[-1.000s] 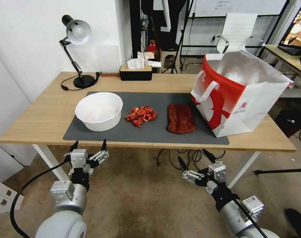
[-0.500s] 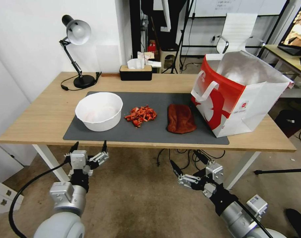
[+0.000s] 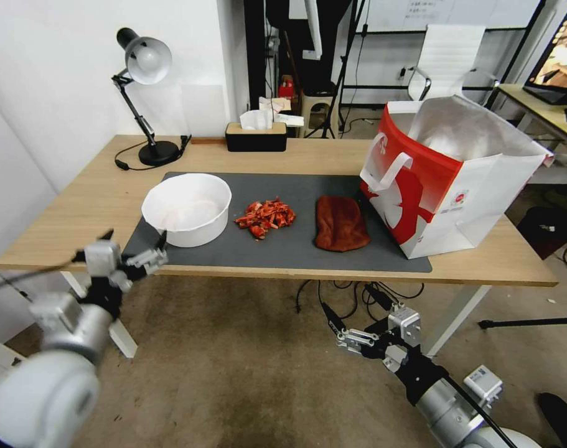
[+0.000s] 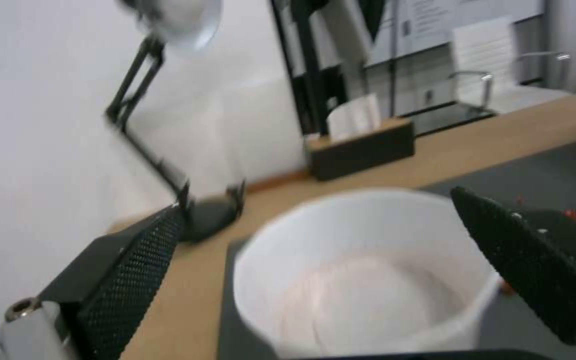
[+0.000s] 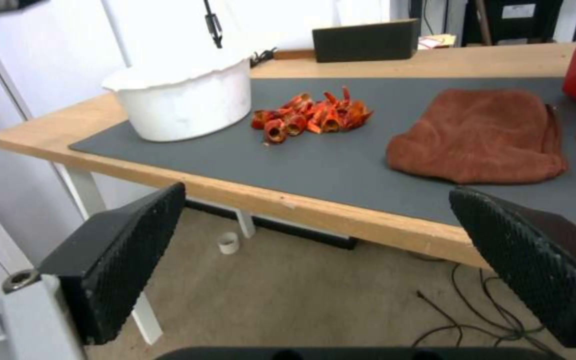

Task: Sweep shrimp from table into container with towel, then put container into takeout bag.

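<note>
The white container (image 3: 187,208) stands on the left part of the dark mat (image 3: 283,249) on the table (image 3: 78,218). To its right lies the heap of red-orange shrimp (image 3: 266,218), then the rust-red towel (image 3: 340,223). The red and white takeout bag (image 3: 445,180) stands open at the right end. My left gripper (image 3: 135,236) is open at the table's front edge, just in front of and left of the container (image 4: 368,270). Lower down, below the table edge, my right gripper (image 3: 348,298) is open too, facing the towel (image 5: 481,135) and shrimp (image 5: 311,117).
A desk lamp (image 3: 145,93) and a black tissue box (image 3: 256,135) stand along the table's far edge. A second desk (image 3: 544,112) sits at the right, behind the bag. Bare floor with cables lies below the table's front.
My left arm has swung up and to the left, from below the table to its front edge by the container. The right gripper has shifted slightly left and down.
</note>
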### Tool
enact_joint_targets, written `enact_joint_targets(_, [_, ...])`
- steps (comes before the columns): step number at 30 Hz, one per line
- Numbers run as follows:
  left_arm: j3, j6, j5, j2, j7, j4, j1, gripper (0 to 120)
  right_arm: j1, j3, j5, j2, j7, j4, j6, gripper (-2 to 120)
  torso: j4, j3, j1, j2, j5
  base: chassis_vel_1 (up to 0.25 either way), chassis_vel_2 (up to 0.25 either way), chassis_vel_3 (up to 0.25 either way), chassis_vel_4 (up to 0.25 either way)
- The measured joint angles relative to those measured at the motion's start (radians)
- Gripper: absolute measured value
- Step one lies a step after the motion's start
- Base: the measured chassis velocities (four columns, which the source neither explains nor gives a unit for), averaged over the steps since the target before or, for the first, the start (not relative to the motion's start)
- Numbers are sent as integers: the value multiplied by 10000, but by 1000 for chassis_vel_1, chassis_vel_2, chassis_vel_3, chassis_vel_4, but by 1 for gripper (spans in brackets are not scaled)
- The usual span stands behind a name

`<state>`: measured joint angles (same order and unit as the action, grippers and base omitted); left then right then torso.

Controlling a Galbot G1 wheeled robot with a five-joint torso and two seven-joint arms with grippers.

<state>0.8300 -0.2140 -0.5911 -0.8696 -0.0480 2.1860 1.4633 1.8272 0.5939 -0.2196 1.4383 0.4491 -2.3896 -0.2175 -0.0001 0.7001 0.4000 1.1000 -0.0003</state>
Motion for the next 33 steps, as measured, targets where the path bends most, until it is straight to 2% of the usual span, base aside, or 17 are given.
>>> enact_joint_targets(1, [34, 252, -409, 725, -456, -517, -382, 100, -3, 1, -18, -42, -14, 13, 10, 100, 0, 0, 0, 0, -3, 0, 0, 0, 0])
enact_joint_targets(2, [34, 252, -409, 725, -456, -517, -382, 100, -3, 1, -18, -42, -14, 13, 10, 100, 0, 0, 0, 0, -3, 0, 0, 0, 0])
enact_joint_targets(4, [-50, 552, -832, 2084, -1136, -1352, -1160, 100, -38, 20, -50, -88, -53, 78, 35, 100, -2, 0, 0, -1, 3, 0, 0, 0, 0])
enact_joint_targets(5, [-50, 552, -832, 2084, -1136, -1352, -1160, 100, -38, 20, -50, -88, -53, 78, 35, 100, -2, 0, 0, -1, 3, 0, 0, 0, 0])
enact_joint_targets(6, [-126, 666, -930, 2545, -1509, -1603, -1408, 100, -54, 23, -58, -97, -68, 123, 51, 100, -1, 1, 1, -1, 2, 0, 0, 0, 0])
enact_joint_targets(8, [-294, 807, -969, 3509, -3152, -2135, -1941, 100, -92, 10, -61, -89, -116, 261, 102, 100, -2, 1, 1, 0, 5, 0, 0, 0, 0])
enact_joint_targets(9, [-294, 807, -969, 3509, -3152, -2135, -1941, 100, -92, 10, -61, -89, -116, 261, 102, 100, -2, 1, 1, 0, 5, 0, 0, 0, 0])
enact_joint_targets(11, [-428, 745, -455, 4119, -4743, -2466, -2301, 100, -104, -30, -61, -64, -162, 363, 152, 100, 1, 1, 0, 0, 3, 0, 0, 0, 0])
enact_joint_targets(13, [-634, 822, 965, 4612, -6455, -2767, -2654, 100, -105, -91, -61, -42, -215, 434, 185, 100, 2, 0, 0, 0, 1, 0, 0, 0, 0])
enact_joint_targets(14, [-634, 822, 965, 4612, -6455, -2767, -2654, 100, -105, -91, -61, -42, -215, 434, 185, 100, 2, 0, 0, 0, 1, 0, 0, 0, 0])
enact_joint_targets(15, [-703, 937, 1739, 4784, -7116, -2834, -2807, 100, -106, -117, -59, -36, -246, 474, 226, 100, 2, 0, 1, -1, -1, 0, 0, 0, 0])
enact_joint_targets(17, [-776, 1065, 2834, 5074, -7959, -2835, -3018, 100, -105, -164, -49, -27, -303, 545, 286, 100, 2, 0, 0, 0, 1, 0, 0, 0, 0])
enact_joint_targets(18, [-776, 1065, 2834, 5074, -7959, -2835, -3018, 100, -105, -164, -49, -27, -303, 545, 286, 100, 2, 0, 0, 0, 1, 0, 0, 0, 0])
enact_joint_targets(24, [-1150, 1111, 3699, 6125, -8682, -2736, -3044, 100, -32, -366, 38, 72, -370, 587, 310, 100, 2, 0, 0, -1, 2, 0, 0, 0, 0])
enact_joint_targets(26, [-1271, 1136, 3737, 6314, -8713, -2725, -3034, 100, -22, -409, 78, 93, -376, 587, 313, 100, 3, -1, 0, 0, 1, 0, 0, 0, 0])
enact_joint_targets(30, [-1962, 1288, 3839, 6938, -8680, -2722, -3295, 100, 63, -620, 285, 232, -388, 628, 366, 100, 0, -1, -2, -1, 3, 0, 0, 0, 0])
enact_joint_targets(33, [-2163, 1450, 4031, 7091, -8623, -2698, -3329, 100, 120, -680, 331, 270, -402, 653, 411, 100, 1, -1, -2, 0, 2, 0, 0, 0, 0])
